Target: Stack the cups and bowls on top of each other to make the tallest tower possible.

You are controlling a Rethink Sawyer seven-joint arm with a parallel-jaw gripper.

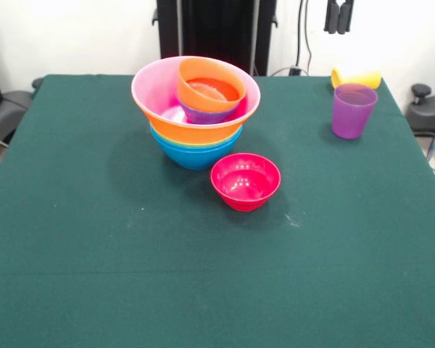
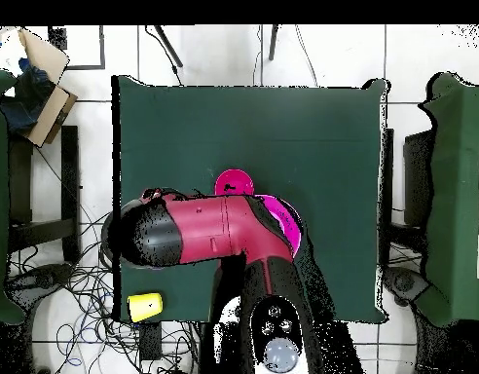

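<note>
The hand shows only as two dark tips at the top edge of the front view, above the far right corner of the worktop; whether it is open or closed cannot be told, and nothing is seen in its hold. From overhead the red and black arm lies across the near part of the green-covered worktop and hides most of what stands beneath it.

The tower stands left of centre toward the far edge in the front view. A light blue bowl forms its base, with a thin yellow rim just above it, then a wide orange bowl nested under a wide pink bowl. Inside the pink one a smaller orange bowl sits tilted on a purple-looking piece whose shape cannot be made out.

A crimson bowl stands upright on the cloth just beside the tower, on its near right, apart from the stack.

The purple cup stands upright near the far right corner, well apart from the tower. The yellow cup lies on its side just behind it, close to the worktop's far edge.
</note>
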